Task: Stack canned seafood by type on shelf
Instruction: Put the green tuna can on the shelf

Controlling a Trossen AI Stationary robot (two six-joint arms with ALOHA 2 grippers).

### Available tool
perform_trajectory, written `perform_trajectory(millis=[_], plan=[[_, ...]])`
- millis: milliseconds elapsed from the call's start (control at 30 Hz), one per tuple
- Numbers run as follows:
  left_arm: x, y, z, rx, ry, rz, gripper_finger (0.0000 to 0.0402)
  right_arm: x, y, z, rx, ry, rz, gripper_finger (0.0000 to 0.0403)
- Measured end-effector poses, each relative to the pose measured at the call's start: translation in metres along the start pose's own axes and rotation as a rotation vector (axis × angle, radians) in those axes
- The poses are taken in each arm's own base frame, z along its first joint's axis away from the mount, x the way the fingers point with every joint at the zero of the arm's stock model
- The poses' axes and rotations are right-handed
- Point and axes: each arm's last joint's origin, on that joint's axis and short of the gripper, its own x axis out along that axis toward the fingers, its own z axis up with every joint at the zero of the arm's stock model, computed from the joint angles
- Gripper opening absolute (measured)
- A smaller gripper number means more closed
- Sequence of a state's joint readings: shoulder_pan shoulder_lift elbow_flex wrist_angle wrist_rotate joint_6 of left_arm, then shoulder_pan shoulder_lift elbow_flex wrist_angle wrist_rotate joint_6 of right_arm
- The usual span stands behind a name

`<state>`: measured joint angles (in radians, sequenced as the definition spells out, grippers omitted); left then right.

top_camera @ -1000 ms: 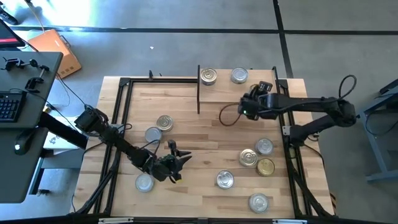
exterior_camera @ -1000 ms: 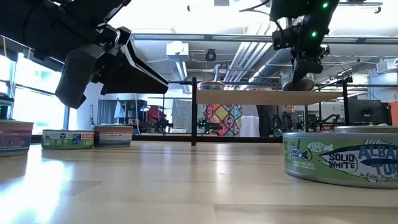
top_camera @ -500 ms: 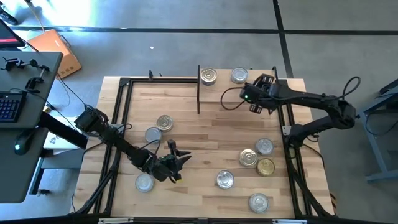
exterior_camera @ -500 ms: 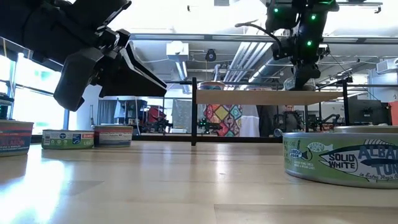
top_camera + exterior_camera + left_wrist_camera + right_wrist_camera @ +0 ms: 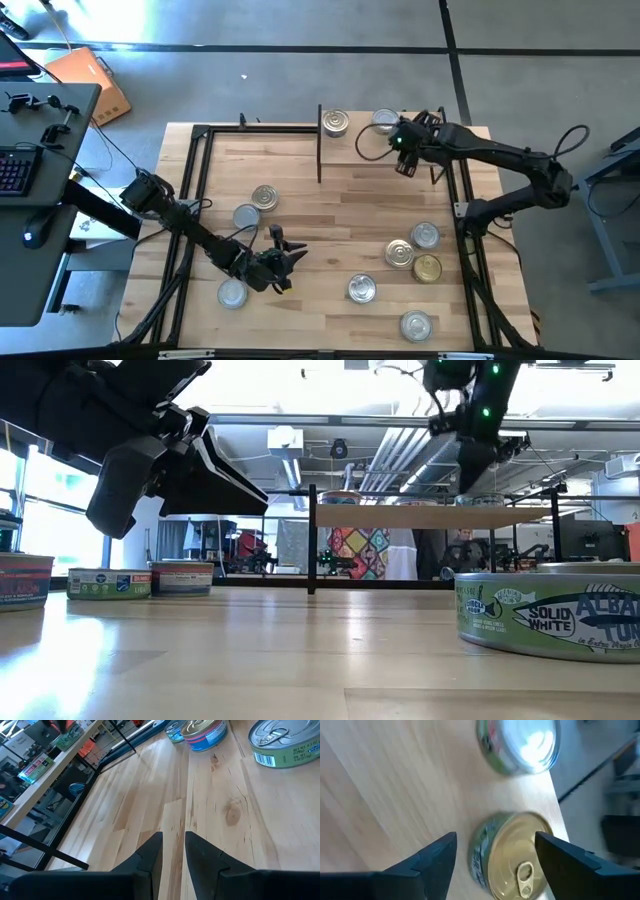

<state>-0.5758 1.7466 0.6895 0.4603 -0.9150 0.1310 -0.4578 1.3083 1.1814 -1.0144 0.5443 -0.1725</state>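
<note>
I have the right gripper [image 5: 495,857] over the small light-wood shelf on black legs [image 5: 355,138], fingers spread either side of a gold-lidded round tin [image 5: 512,855] resting there, a silver-lidded tin [image 5: 520,745] beyond it. My left gripper [image 5: 173,850] hovers low over the butcher-block table [image 5: 320,215], fingers nearly closed, empty.

Three tins [image 5: 336,123] crowd the shelf [image 5: 355,135]; table's [image 5: 330,215] middle lies open.
</note>
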Motion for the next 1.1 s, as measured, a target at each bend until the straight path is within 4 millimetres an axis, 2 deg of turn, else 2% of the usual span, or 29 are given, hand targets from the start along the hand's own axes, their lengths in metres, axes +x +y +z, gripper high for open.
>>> perform_trajectory(millis=[167,367,567,733,1100], plan=[[0.0,0.0,0.0,-0.016,-0.001,-0.008,0.0076,-0.004,-0.026,0.003,0.24,-0.009,0.043,0.022],[0.0,-0.001,0.0,-0.019,-0.005,-0.041,0.0076,0.017,-0.051,-0.013,0.505,0.081,0.111,0.0141],[0.003,0.002,0.0,-0.025,0.002,-0.031,0.0076,0.032,-0.06,-0.026,0.577,0.135,0.127,0.0059],[0.006,0.004,-0.001,-0.033,0.009,-0.021,0.0076,0.036,-0.065,-0.029,0.587,0.153,0.036,0.001],[0.006,0.004,-0.001,-0.035,0.009,-0.022,0.0076,0.042,-0.079,-0.028,0.657,0.087,0.01,0.0004]])
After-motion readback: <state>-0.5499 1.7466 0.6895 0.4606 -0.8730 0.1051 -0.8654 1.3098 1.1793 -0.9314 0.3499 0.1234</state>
